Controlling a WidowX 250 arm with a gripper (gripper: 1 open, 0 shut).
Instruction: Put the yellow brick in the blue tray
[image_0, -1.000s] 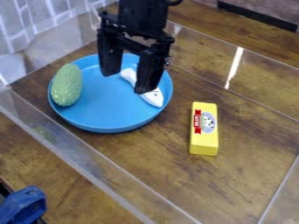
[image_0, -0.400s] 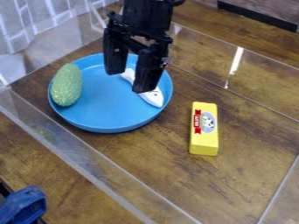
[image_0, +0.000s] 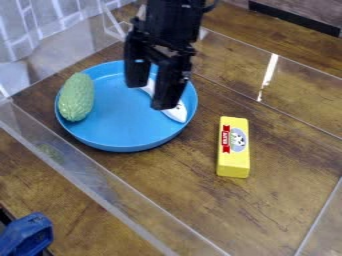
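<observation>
Yellow brick (image_0: 234, 146) lies on the desk (image_0: 160, 200), at three o'clock of the blue tray (image_0: 107, 131); end effector (image_0: 151, 85) hangs spread, empty, above the tray.

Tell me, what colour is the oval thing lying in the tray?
Speckled green oval object, on the blue tray's left rim; camera view.

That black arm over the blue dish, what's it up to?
The robot's hand hangs open over the blue tray, holding nothing. The yellow brick it should put in there lies on the wooden table to the right, untouched. A green oval thing rests on the tray's left edge.
</observation>
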